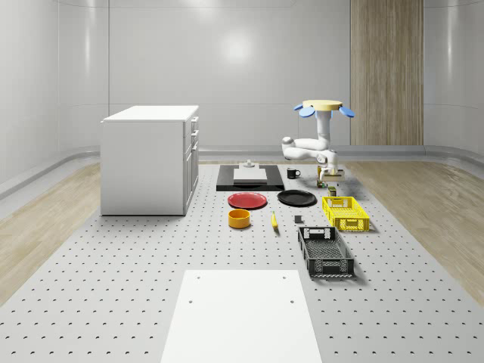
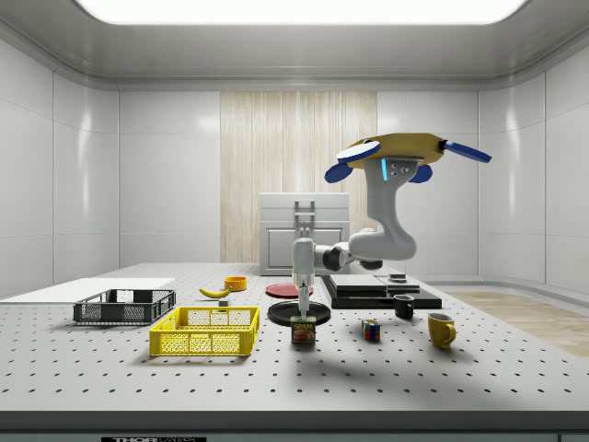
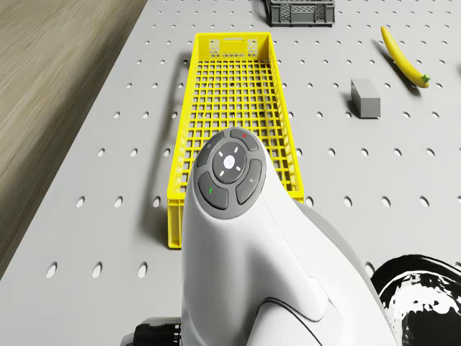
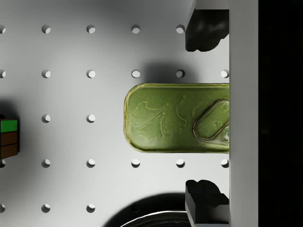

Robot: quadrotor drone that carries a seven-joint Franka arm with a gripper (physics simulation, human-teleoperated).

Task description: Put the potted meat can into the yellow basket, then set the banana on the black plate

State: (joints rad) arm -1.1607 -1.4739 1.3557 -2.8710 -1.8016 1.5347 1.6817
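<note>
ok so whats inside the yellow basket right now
Nothing visible: the yellow basket shows bare mesh. Its near end is covered by the arm. The potted meat can sits on the table under the end effector.

In the side view, the can (image 2: 303, 331) stands between basket (image 2: 205, 331) and cube (image 2: 371, 331).

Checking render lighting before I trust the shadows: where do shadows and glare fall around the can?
Wrist view: a soft shadow edges the potted meat can, the open end effector straddling it. Side view: ceiling panel glares, diffuse shadows under the yellow basket. Whole-scene view: bright wall hotspot behind the hovering drone.
</note>
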